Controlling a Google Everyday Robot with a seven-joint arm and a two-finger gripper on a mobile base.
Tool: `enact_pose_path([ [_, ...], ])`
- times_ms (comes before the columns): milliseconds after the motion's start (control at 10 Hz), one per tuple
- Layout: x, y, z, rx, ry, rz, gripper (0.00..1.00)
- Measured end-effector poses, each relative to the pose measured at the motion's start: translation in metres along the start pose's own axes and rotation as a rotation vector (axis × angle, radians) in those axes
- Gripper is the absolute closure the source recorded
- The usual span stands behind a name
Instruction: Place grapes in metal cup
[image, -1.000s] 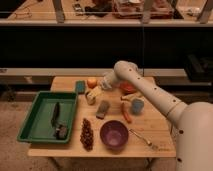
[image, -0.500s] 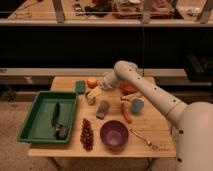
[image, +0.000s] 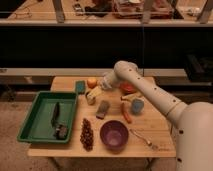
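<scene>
One camera view | my gripper (image: 95, 93) hangs behind and left of the purple bowl (image: 114, 134), by the metal cup (image: 90, 99); grip state: cannot tell | grapes (image: 87, 134) lie just left of that bowl, unheld, so I judge pickup comes first.

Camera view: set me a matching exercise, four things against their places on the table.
Things:
1. grapes
2. carrot
3. green tray
4. hand

Places:
A. just left of the light blue cup
B. towards the back, by the orange fruit
C. left of the purple bowl
D. left end of the table

Pairs: 1-C, 2-A, 3-D, 4-B.
</scene>
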Motion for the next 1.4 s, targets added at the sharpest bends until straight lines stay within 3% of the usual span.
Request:
enact_pose_path([
  [1200, -0.0002, 0.0000, 0.0002, 0.000, 0.000, 0.000, 0.20],
  [1400, -0.0004, 0.0006, -0.0048, -0.014, 0.000, 0.017, 0.20],
])
